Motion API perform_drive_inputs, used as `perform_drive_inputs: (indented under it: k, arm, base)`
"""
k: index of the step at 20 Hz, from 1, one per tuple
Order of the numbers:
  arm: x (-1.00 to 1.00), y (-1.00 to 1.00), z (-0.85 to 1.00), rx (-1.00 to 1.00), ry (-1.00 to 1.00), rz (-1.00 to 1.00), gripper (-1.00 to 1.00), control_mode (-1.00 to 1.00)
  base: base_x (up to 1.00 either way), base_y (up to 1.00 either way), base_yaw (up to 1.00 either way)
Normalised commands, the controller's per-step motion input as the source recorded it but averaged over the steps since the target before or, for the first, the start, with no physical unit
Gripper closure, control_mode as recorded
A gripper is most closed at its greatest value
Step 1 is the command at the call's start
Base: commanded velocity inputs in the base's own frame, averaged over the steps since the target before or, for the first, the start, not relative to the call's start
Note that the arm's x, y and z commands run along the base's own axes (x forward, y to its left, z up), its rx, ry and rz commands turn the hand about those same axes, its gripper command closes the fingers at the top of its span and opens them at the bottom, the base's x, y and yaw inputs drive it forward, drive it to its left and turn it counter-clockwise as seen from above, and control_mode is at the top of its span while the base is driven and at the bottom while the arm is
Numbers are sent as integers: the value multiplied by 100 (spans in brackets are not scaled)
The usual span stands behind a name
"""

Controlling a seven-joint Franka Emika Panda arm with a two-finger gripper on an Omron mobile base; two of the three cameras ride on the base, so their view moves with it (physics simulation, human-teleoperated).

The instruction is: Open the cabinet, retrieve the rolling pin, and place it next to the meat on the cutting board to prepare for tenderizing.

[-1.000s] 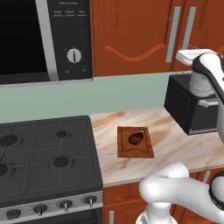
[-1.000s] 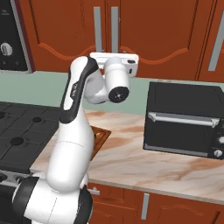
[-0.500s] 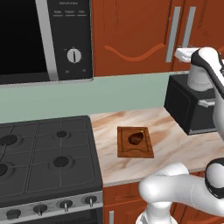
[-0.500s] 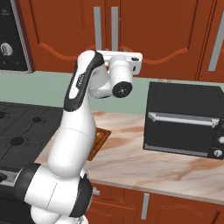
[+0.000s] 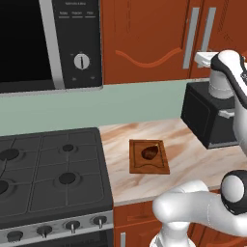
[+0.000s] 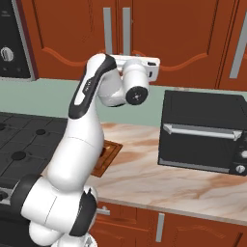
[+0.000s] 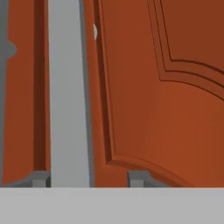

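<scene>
1. The gripper (image 7: 85, 178) is spread apart, one tip to each side of a grey bar handle (image 7: 68, 92) on the cabinet (image 7: 175, 109), grasping nothing; whether the tips touch the bar cannot be told
2. In the right base view the white hand sits high, pressed close to the cabinet (image 6: 169, 34) doors at the lower ends of the two middle handles (image 6: 126, 29), and the fingers themselves are hidden behind it
3. Both doors are shut, so the rolling pin cannot be seen
4. The cutting board (image 5: 149, 157) lies flat on the marble counter (image 5: 193, 164), just beside the stove (image 5: 53, 173) and well below the hand
5. The meat (image 5: 149, 152) rests on the board, towards its far half
6. A black toaster oven (image 6: 202, 132) stands on the counter to the right of the board, door closed
7. A microwave (image 5: 48, 43) hangs above the stove, left of the cabinet
</scene>
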Motion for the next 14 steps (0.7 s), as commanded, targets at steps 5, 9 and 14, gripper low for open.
perform_drive_inputs:
  k: [5, 9, 14]
  arm:
    - [6, 3, 0, -1, 0, 0, 100, -100]
    - [-7, 20, 0, -1, -4, 0, 100, -100]
    - [-19, 31, 0, -4, -4, 0, 100, -100]
  base:
    - [0, 0, 0]
    - [0, 0, 0]
    - [0, 0, 0]
